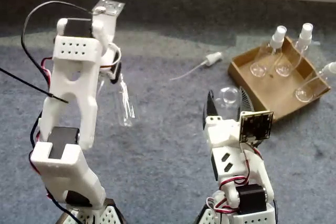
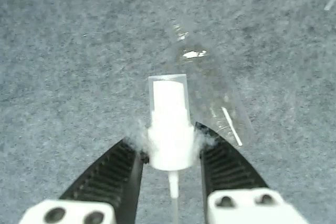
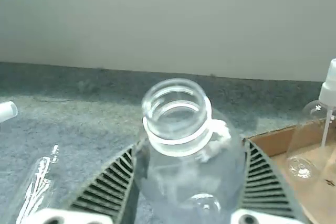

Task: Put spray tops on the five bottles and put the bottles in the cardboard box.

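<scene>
My left gripper (image 2: 170,140) is shut on a white spray top (image 2: 169,129) with a clear cap, held just above the carpet. A clear bottle (image 2: 210,90) without a top lies on the carpet right beyond it, also seen under the left gripper (image 1: 118,82) as the lying bottle (image 1: 125,106). My right gripper (image 1: 227,98) is shut on a second clear bottle (image 3: 176,114), upright with its neck open, beside the cardboard box (image 1: 273,95). Three bottles with spray tops stand in the box (image 1: 268,51).
A loose spray top (image 1: 211,59) with its long tube lies on the grey carpet between the arms and the box, toward the back. The box (image 3: 315,187) sits at the right. Open carpet lies in the middle and front.
</scene>
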Available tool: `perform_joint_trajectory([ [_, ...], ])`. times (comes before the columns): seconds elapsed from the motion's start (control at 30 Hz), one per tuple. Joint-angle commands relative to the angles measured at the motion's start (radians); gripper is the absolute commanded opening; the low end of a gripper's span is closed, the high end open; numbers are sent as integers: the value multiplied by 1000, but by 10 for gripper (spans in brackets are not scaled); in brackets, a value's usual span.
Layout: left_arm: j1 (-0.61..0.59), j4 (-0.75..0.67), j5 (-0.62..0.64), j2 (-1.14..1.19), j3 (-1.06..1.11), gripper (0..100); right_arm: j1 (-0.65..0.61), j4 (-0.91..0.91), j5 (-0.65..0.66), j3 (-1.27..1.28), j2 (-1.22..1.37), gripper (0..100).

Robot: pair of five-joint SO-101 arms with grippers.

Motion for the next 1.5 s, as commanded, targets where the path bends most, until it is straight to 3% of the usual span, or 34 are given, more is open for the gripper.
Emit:
perform_joint_trajectory([
  [0.0,-99,2,-78,-54,35,4,-18,-51,-3,-8,-1,214],
  [0.13,-165,-31,-126,-54,166,4,-18,-53,-3,-19,-1,214],
  [0.3,-240,-259,-150,-54,358,4,-18,-50,0,-101,18,214],
  [0.47,-262,-404,-150,-56,490,4,-18,-48,-5,-248,185,214],
  [0.73,-257,-496,-150,-54,598,6,-33,-56,-5,-358,464,214],
  [0.9,-257,-592,-150,-54,677,8,-127,-58,-5,-269,550,214],
  [1.0,-257,-635,-150,-54,704,8,-177,-151,-5,-197,568,214],
  [1.23,-259,-663,-152,-53,680,45,-185,-498,-2,67,575,213],
  [1.37,-260,-700,-147,-53,671,130,-185,-567,-3,163,573,213],
  [1.47,-259,-778,-146,-53,668,133,-186,-570,-5,191,573,213],
])
